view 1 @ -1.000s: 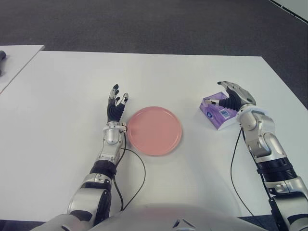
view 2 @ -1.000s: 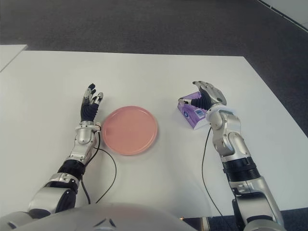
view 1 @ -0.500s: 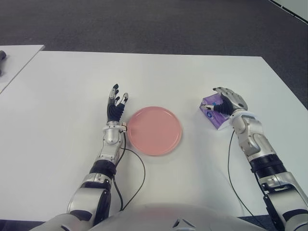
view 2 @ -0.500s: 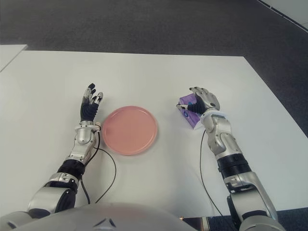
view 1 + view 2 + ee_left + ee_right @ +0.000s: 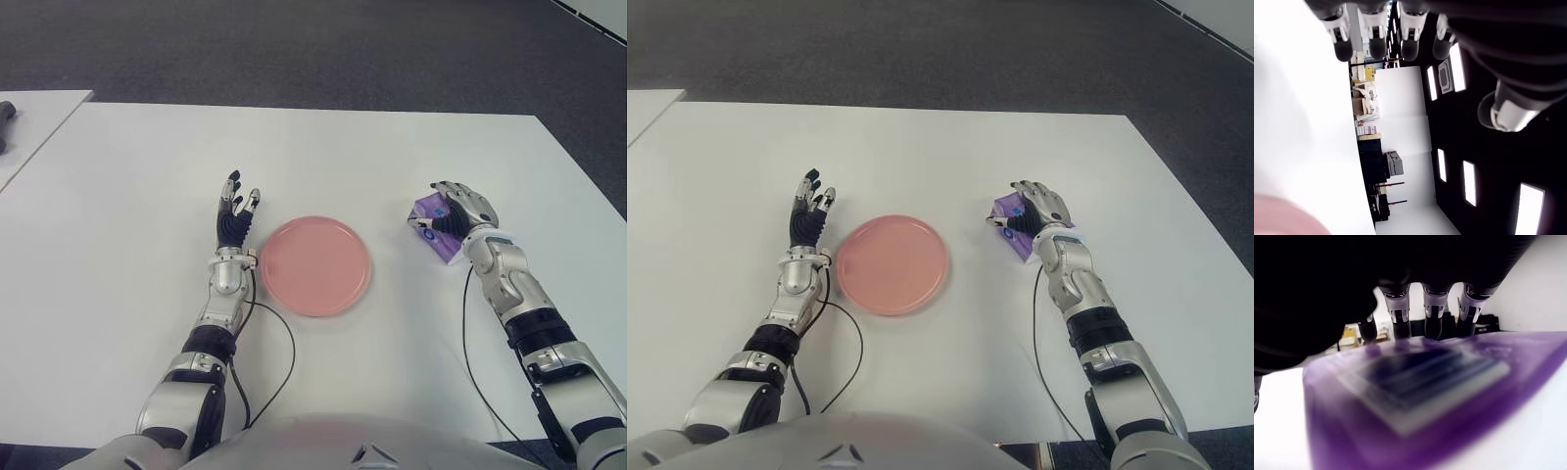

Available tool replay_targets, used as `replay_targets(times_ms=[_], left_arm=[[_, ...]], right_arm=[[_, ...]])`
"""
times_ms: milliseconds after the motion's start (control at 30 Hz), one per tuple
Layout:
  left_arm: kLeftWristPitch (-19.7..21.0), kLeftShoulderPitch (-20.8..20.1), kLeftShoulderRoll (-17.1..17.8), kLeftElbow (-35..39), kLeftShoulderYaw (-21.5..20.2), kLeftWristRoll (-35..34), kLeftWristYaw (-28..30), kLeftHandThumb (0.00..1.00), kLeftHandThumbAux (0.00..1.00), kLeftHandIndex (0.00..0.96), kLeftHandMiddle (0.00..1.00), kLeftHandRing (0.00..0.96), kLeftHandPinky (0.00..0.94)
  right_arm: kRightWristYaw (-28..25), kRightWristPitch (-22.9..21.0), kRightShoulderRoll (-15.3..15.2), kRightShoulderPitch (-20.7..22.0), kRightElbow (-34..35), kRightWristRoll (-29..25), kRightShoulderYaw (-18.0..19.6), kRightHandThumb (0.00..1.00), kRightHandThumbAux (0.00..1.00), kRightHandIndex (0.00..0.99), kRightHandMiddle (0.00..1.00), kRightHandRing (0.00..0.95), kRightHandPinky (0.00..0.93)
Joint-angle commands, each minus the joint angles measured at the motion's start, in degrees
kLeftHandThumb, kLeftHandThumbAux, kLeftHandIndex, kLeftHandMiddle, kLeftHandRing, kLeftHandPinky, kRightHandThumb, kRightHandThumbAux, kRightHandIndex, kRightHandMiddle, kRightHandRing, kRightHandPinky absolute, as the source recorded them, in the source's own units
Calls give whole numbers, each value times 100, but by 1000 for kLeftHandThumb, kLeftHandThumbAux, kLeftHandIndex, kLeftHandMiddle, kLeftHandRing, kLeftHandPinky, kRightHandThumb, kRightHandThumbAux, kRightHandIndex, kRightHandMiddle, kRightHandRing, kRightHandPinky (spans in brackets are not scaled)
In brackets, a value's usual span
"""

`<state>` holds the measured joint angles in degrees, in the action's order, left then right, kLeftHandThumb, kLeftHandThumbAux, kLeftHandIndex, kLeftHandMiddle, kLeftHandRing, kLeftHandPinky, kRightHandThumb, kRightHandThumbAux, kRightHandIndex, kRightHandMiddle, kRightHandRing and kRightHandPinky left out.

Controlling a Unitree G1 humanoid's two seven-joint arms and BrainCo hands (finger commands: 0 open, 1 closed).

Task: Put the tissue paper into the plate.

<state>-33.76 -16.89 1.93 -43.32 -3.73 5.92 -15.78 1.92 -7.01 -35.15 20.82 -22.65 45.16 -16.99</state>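
Note:
The purple tissue pack (image 5: 427,208) lies on the white table (image 5: 127,196), to the right of the empty pink plate (image 5: 313,265). My right hand (image 5: 453,211) sits down over the pack, fingers hooked across its far edge and thumb at its left side. In the right wrist view the fingers (image 5: 1432,313) reach over the pack (image 5: 1425,396), which fills the picture. Most of the pack is covered by the hand in the eye views. My left hand (image 5: 235,211) shows just left of the plate, its fingers (image 5: 1376,34) spread and holding nothing.
A black cable (image 5: 279,362) loops over the table near my left forearm. A second white table (image 5: 39,117) with a dark object (image 5: 5,113) stands at the far left. Dark floor lies beyond the table's far and right edges.
My right hand came down from above the tissue pack onto it and drew in over it, covering most of it. The pack, plate and left hand have stayed in place.

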Motion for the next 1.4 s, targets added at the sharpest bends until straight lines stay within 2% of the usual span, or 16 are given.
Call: replay_targets(times_ms=[33, 600, 800, 1100, 1233, 1400], left_arm=[[-17, 32, 33, -93, -22, 48, -52, 14, 482, 0, 0, 0, 0], [19, 76, 68, -10, -15, 59, -46, 15, 489, 0, 0, 0, 0], [43, 91, 82, 19, -7, 97, -80, 16, 492, 0, 0, 0, 0], [113, 115, 100, 87, -14, 98, -67, 22, 485, 0, 0, 0, 0], [150, 127, 95, 132, -22, 71, -37, 25, 484, 0, 0, 0, 0], [183, 142, 88, 182, -24, 45, -1, 23, 477, 0, 0, 0, 0]], right_arm=[[62, 43, -45, 28, -183, 192, -173, 214, 341, 0, 7, 0, 0], [51, -14, -89, -182, -44, 552, -438, 165, 335, 0, 0, 0, 0], [-294, -302, -257, -736, 936, 795, -428, 160, 330, 0, 0, 0, 0], [-1091, -534, -496, -1116, 1721, 1179, -483, 125, 319, 0, 0, 0, 0], [-1432, -692, -608, -1329, 2115, 1507, -540, 122, 318, 0, 0, 0, 0], [-1524, -946, -592, -1577, 2408, 2034, -593, 112, 317, 0, 0, 0, 0]])
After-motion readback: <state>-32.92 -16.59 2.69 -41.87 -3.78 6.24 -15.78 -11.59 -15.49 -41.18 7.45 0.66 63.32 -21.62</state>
